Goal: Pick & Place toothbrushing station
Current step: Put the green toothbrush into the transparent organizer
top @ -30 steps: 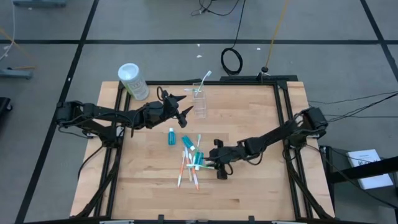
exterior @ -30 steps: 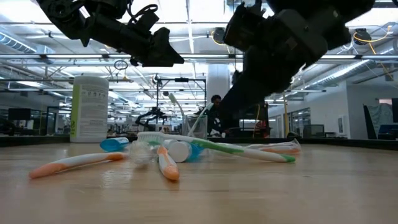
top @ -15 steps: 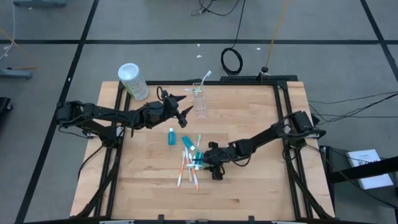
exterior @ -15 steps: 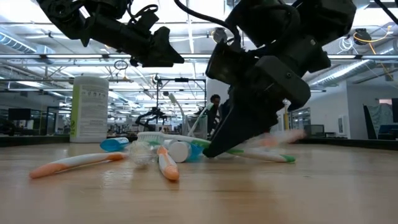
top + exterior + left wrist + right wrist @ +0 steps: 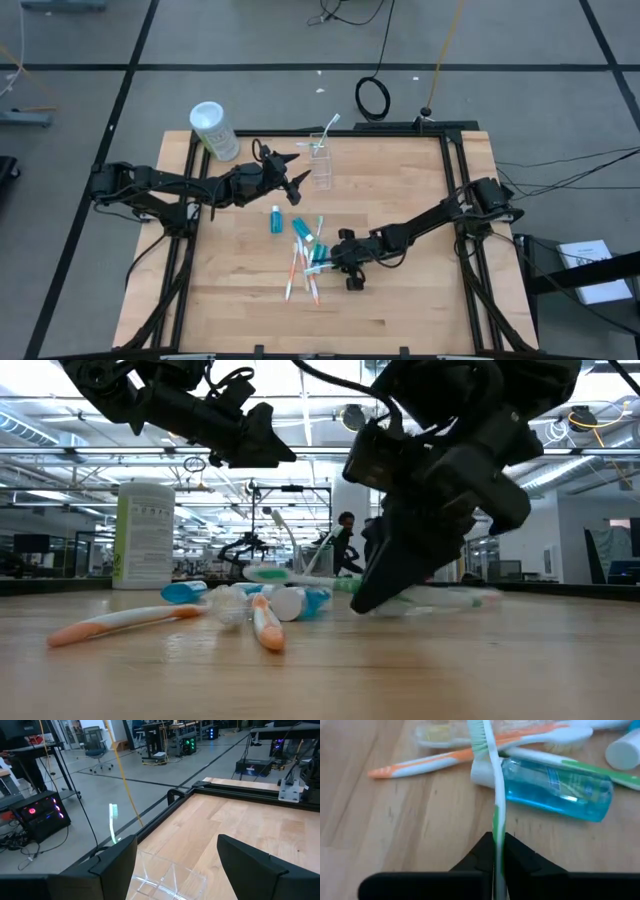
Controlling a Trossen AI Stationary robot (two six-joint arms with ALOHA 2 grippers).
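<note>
A pile of slim toothbrushes (image 5: 303,268) and blue mouthwash bottles (image 5: 276,221) lies at the middle of the wooden table (image 5: 420,190). My right gripper (image 5: 330,259) reaches down into the pile from the right. It is shut on a white-and-green toothbrush (image 5: 491,780). A clear plastic cup (image 5: 320,165) stands near the far edge with two toothbrushes in it. My left gripper (image 5: 297,183) hovers open just left of the cup, touching nothing. My right gripper pinches the green toothbrush's handle (image 5: 496,827) between its two fingers. They come slanting down from the table's right. The brush runs on along the fingers, away from them. Its brush end (image 5: 262,573) is raised over the pile, above the orange-and-white toothbrushes.
A white canister with green print (image 5: 214,131) stands at the table's far left corner. Orange-accented toothbrushes (image 5: 445,760) lie loose beside the held one. Bare wood lies to the right of and near the pile.
My right gripper has come down and a little toward the table's left, into the pile, and now grips the green toothbrush. The brush has shifted: its brush end stands higher above the pile than before. My left arm has kept still.
</note>
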